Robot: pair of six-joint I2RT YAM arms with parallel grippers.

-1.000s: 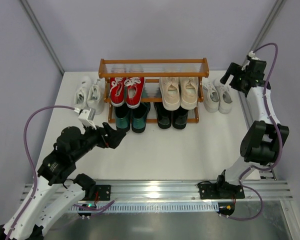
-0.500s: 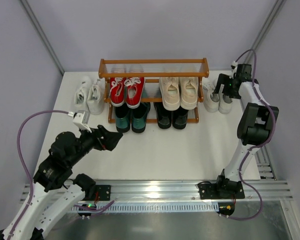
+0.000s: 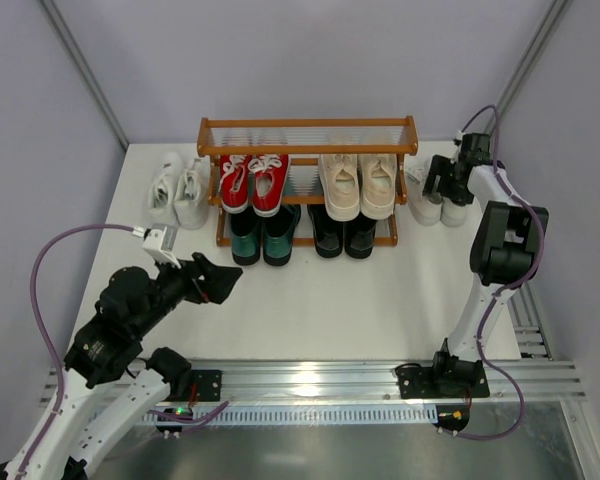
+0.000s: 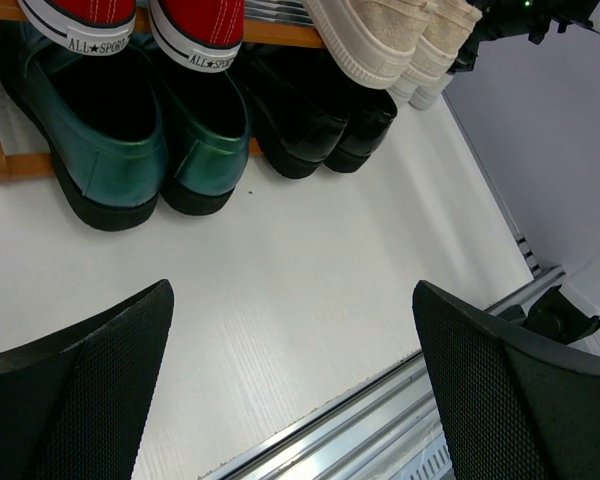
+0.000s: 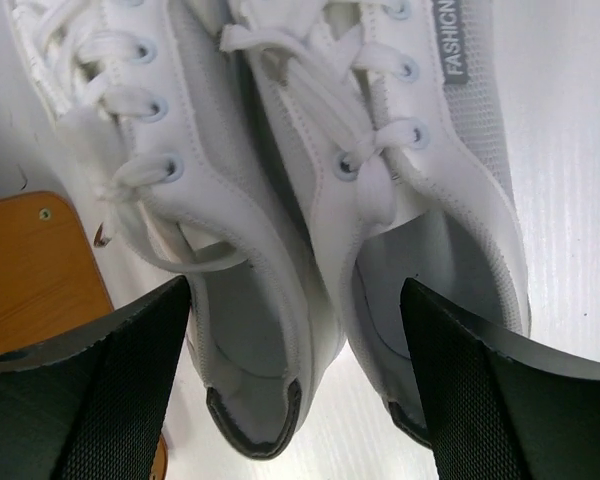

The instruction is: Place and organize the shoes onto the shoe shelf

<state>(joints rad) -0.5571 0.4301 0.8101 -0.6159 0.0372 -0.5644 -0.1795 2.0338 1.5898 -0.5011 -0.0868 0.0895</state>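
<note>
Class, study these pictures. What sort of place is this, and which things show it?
Probably a robot lab test cell, not a home: left arm and right arm bolted to a metal rail, a white table inside plain grey walls, and a shoe rack standing on it.

— Off-task stuff, what am I logging?
— I see a white table (image 3: 330, 300), an aluminium rail (image 3: 310, 376) along its near edge and a shiny metal sheet (image 3: 330, 452) below that.
— Background?
— Pale grey walls (image 3: 310, 60). Slanted metal pole (image 3: 84, 70) back left, another pole (image 3: 533, 50) back right.
</note>
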